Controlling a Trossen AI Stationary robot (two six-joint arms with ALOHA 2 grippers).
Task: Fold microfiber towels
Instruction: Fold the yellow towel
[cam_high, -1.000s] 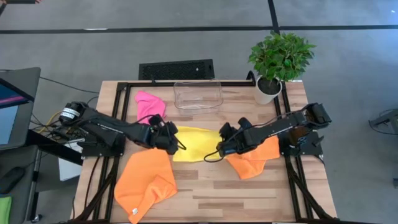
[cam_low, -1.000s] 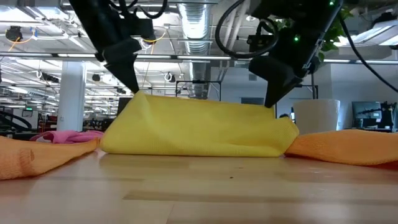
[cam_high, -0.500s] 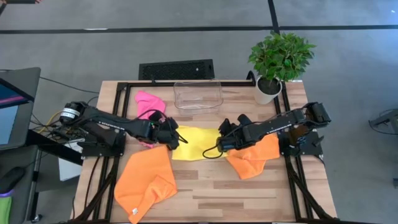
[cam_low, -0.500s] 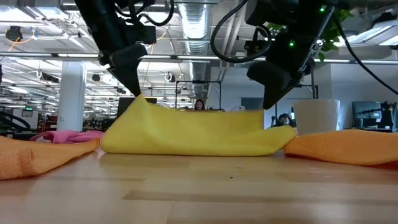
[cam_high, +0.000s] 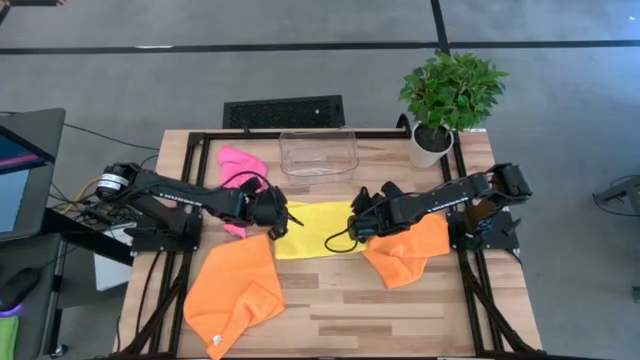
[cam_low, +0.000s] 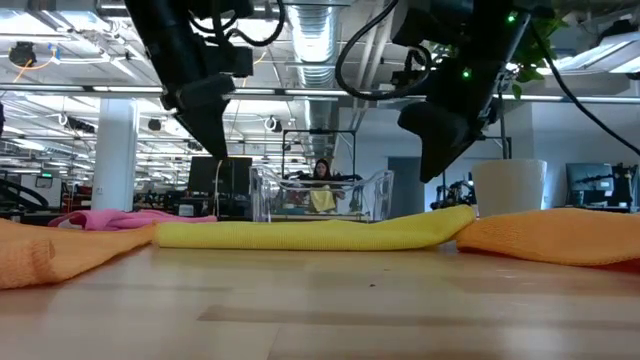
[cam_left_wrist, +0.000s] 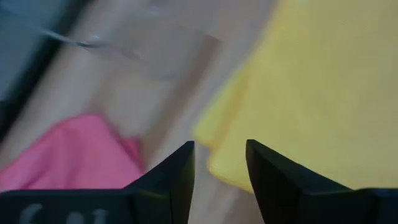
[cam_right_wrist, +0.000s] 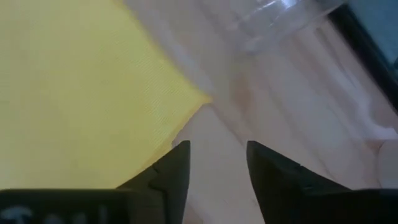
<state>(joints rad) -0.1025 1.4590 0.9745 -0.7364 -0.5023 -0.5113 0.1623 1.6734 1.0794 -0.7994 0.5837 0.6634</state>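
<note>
Your left tool (cam_high: 279, 217) is hanging spread and empty over the yellow towel's (cam_high: 318, 229) left edge, with the pink towel (cam_high: 238, 166) just behind it and one orange towel (cam_high: 235, 290) in front. The yellow towel is lying flat mid-bench (cam_high: 340, 300). Your right tool (cam_high: 357, 222) is hanging spread over its right edge, beside the other orange towel (cam_high: 412, 250).

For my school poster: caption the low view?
Yellow towel lies flat; both arms' open jaws hang above it.
</note>
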